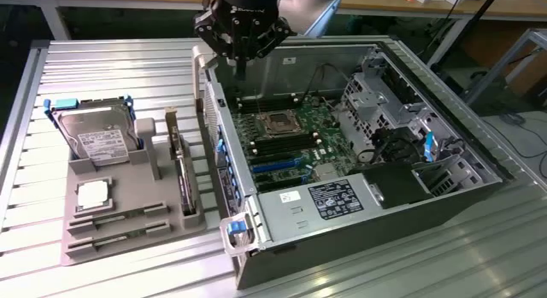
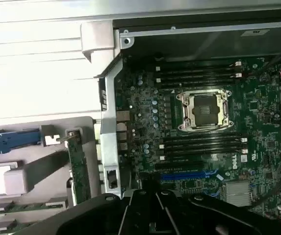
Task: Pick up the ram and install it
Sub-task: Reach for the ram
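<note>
One open PC case sits under the gripper with its motherboard, CPU socket and DIMM slots exposed. Grey fixture tray, off to the gripper's side: hard drive, expansion card, processor chip, two ram sticks seated. Case side wall stands between gripper and tray. Gripper shut, holding nothing.

Ribbed metal table, wooden bench behind, grey frame, floor
</note>
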Tool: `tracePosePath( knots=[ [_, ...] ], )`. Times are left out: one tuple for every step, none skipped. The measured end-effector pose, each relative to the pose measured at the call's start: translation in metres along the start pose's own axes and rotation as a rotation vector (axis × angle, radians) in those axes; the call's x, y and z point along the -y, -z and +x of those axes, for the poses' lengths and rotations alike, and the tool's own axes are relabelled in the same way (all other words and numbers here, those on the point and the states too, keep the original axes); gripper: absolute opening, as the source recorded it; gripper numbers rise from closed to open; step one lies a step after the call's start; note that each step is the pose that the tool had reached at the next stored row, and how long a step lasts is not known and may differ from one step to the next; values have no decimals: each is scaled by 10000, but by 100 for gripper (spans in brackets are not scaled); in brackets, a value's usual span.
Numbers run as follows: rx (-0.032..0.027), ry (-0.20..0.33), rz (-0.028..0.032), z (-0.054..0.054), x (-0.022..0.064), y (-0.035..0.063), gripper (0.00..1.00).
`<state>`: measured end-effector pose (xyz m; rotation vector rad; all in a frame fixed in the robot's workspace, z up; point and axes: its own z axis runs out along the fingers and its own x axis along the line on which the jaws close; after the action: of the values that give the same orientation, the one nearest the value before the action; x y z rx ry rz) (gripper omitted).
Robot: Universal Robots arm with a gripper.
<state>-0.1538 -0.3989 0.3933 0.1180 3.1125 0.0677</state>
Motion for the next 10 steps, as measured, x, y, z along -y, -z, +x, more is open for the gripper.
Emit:
tracePosePath(
  knots=[
    [-1,3,1,107,8,3,11],
    [0,2,0,218,17,6,11],
    [-1,3,1,283,22,8,11],
    [-1,0,1,337,26,10,11],
    [0,0,0,376,29,10,11],
    [0,2,0,433,33,12,11],
    [0,1,0,485,38,13,11],
    [-1,0,1,546,43,15,11],
    [-1,1,1,590,48,17,11],
    [0,3,-1,658,54,18,11]
  ],
)
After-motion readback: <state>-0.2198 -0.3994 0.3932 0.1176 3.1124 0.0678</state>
